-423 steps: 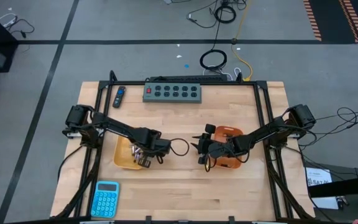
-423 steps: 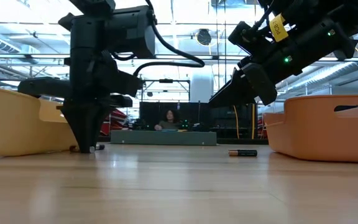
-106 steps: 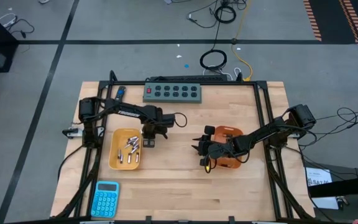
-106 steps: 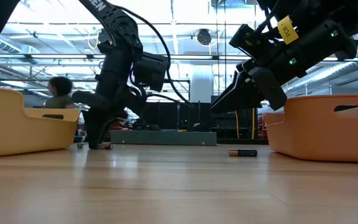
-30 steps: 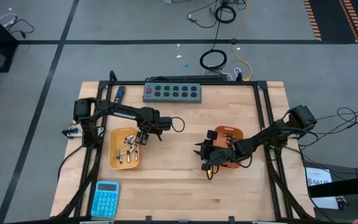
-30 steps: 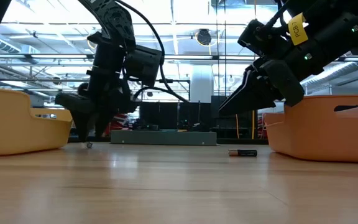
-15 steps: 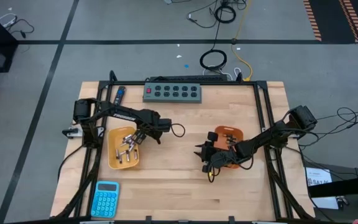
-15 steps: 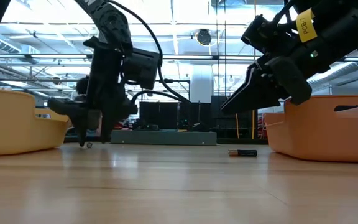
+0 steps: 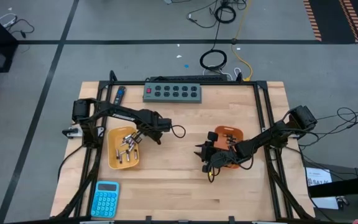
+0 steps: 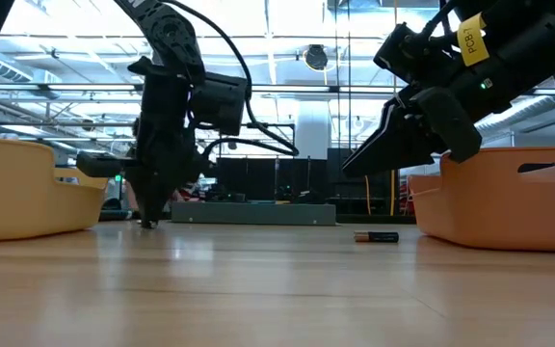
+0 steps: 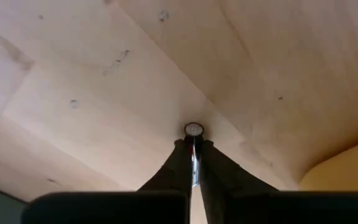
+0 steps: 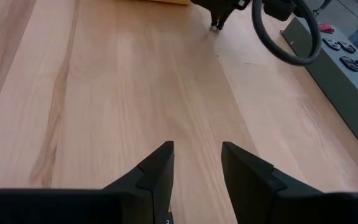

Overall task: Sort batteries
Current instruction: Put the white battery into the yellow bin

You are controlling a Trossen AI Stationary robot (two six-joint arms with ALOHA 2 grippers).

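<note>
One small battery [image 11: 193,130] sits pinched in our left claw [image 11: 193,155], beside the yellow tray [image 9: 113,163]. Our right claw [image 12: 197,163] hangs open above the worktop [image 9: 179,186], near the orange tray [image 10: 509,207].

Bare table [image 9: 179,180] lies between the yellow bin [image 9: 113,163] and orange bin [image 9: 231,132].

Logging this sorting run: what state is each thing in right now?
Left pincer: shut on a silvery battery, low over the table beside the yellow bin.
Right pincer: open, empty, by the orange bin.
Yellow bin: holds several batteries.
Orange bin: holds a few batteries.
Loose battery: lying flat on the table.
</note>
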